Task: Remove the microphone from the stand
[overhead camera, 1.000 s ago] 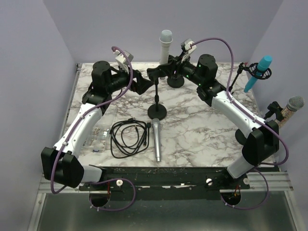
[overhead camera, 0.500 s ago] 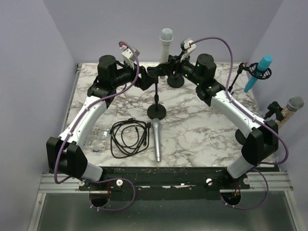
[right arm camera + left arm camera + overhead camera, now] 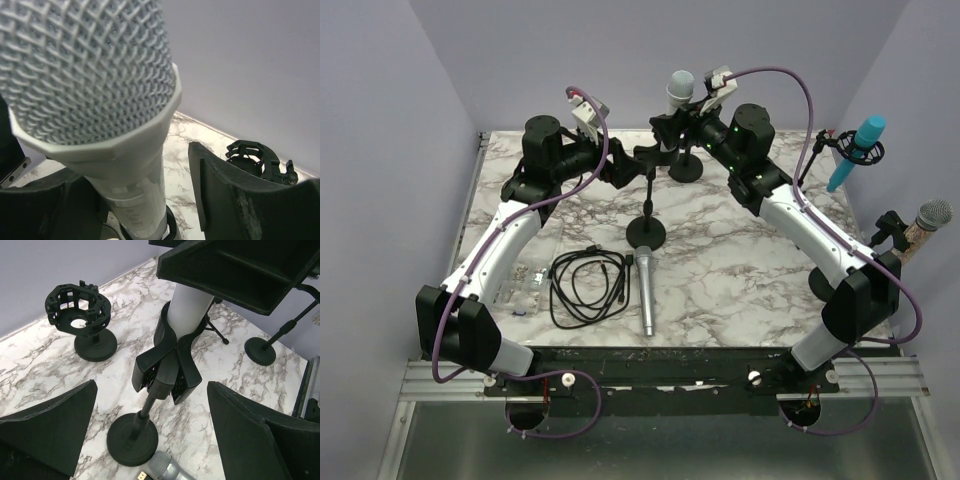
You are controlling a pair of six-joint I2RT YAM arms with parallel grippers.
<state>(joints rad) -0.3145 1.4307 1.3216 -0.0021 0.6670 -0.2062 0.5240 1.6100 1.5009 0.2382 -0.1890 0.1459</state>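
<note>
The white microphone [image 3: 678, 92] with a grey mesh head stands upright in the black clip [image 3: 167, 365] of the stand [image 3: 646, 232] at the table's middle back. My right gripper [image 3: 673, 130] is around its body just below the head. In the right wrist view the gripper [image 3: 132, 162] is open, with a gap between the barrel [image 3: 137, 200] and the right finger [image 3: 230, 200]. My left gripper [image 3: 623, 172] is open and holds nothing. In the left wrist view the gripper [image 3: 151, 386] has its fingers on either side of the clip and pole without touching them.
A grey microphone [image 3: 645, 292] lies in front of the stand base, beside a coiled black cable [image 3: 586, 285]. An empty shock mount on a round base [image 3: 80, 315] stands behind. A blue microphone [image 3: 857, 148] and another on a stand [image 3: 923, 224] are at the right edge.
The right gripper's jaws have parted from the microphone and it has shifted up and right, and the microphone head now sits further right. The left gripper came in to the stand, then held.
</note>
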